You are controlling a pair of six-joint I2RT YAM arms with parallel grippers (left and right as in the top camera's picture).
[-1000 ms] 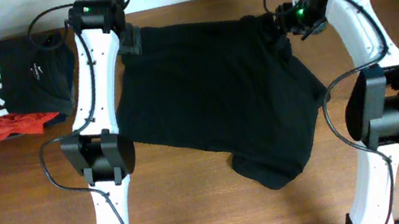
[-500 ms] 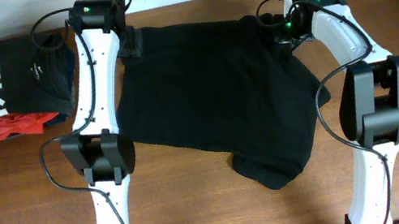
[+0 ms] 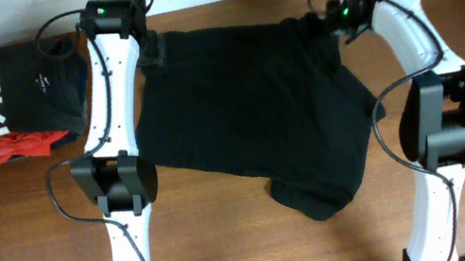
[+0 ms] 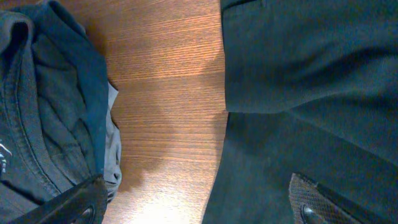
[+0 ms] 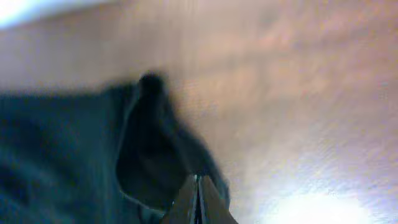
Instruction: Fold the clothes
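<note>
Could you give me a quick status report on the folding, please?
Left claw open over edge of large plain black fabric garment. Right claw shut at its far corner, grip unclear. Garment spread out, unfolded. Lying apart: folded white-lettered black shirt.

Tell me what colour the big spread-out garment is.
The garment is plain black; the overhead view shows it best.

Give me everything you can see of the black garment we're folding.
The black garment is plain, soft-looking fabric, spread mostly flat on the wooden table, unfolded, with a rumpled lobe toward the near edge and a bunched far right corner. The left gripper stands open over its far left edge; the right gripper, shut, is at the bunched corner, grip unclear.
</note>
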